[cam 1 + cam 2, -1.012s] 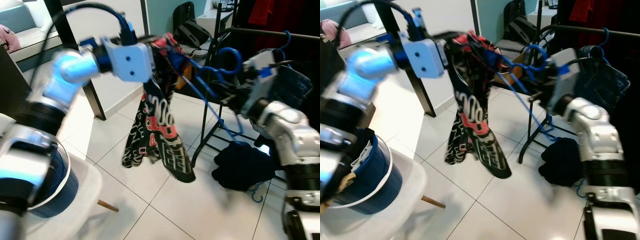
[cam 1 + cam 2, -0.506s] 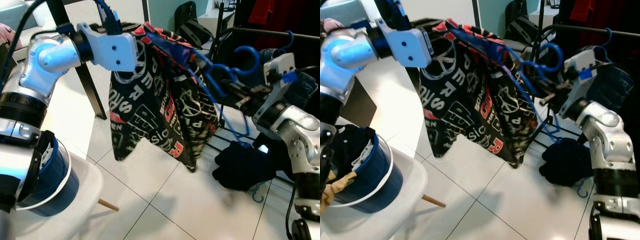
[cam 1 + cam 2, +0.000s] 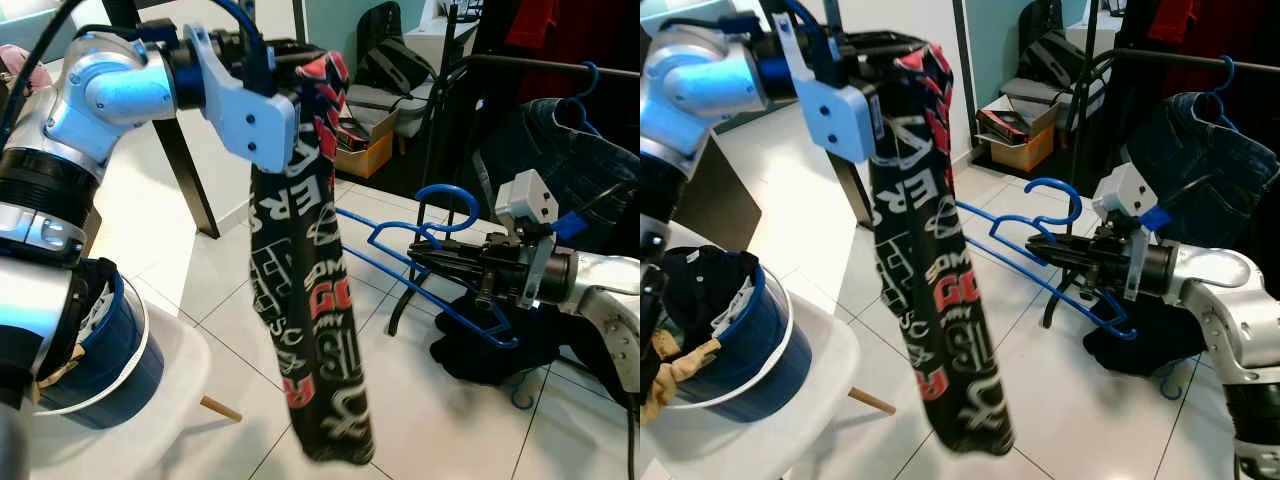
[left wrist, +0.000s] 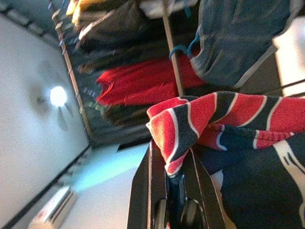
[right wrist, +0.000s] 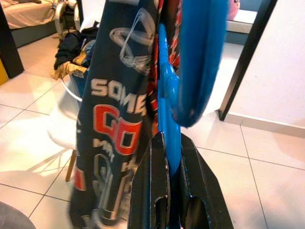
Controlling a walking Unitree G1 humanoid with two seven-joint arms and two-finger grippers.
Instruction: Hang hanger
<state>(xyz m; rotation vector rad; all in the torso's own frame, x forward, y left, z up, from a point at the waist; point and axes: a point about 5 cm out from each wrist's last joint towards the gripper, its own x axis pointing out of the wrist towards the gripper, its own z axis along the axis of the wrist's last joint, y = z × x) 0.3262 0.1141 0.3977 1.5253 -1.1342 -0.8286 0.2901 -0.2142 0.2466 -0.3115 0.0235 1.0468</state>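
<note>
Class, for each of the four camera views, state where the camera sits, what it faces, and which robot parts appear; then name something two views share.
Left eye view: head camera, looking down at the black printed garment with red and white lettering; both silver arms show.
Right eye view: the head's other eye, same scene; the right hand grips the blue plastic hanger.
Left wrist view: along the left hand, clamped on the garment's red striped edge.
Right wrist view: along the right hand's fingers, facing hanger and garment.
Shared: garment.
</note>
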